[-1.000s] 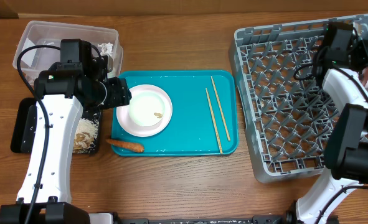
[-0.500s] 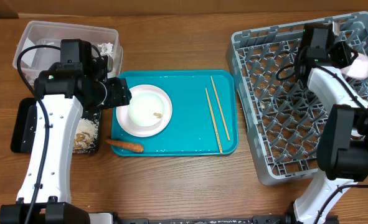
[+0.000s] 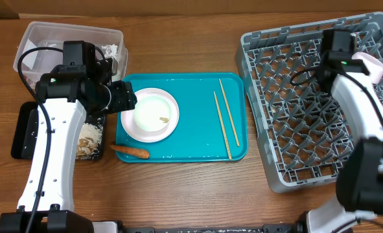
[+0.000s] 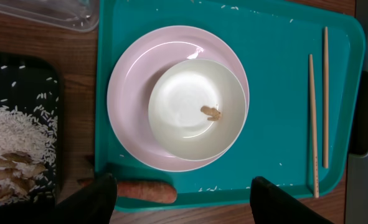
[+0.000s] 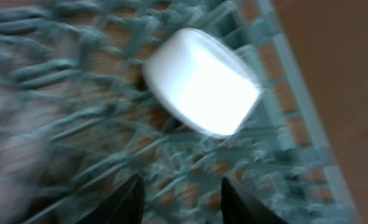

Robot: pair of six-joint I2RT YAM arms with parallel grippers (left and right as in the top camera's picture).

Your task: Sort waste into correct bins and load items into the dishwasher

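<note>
Resting in rack point(image 5: 65, 93): cup point(image 5: 202, 84) | right claw point(image 5: 184, 202) parted | left claw point(image 4: 184, 199) parted

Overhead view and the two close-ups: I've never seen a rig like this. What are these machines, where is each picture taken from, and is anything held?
These are two robot arms at a wooden table, each ending in a two-finger gripper. One picture looks down from above; the other two come from wrist cameras, their own dark fingers showing below. The left gripper hovers open over a teal tray with a bowl on a plate, chopsticks and a carrot at its edge. Beside it sit a black tray of rice and a clear tub. The right gripper is open above the grey dish rack, where a white cup lies. Nothing is held.
</note>
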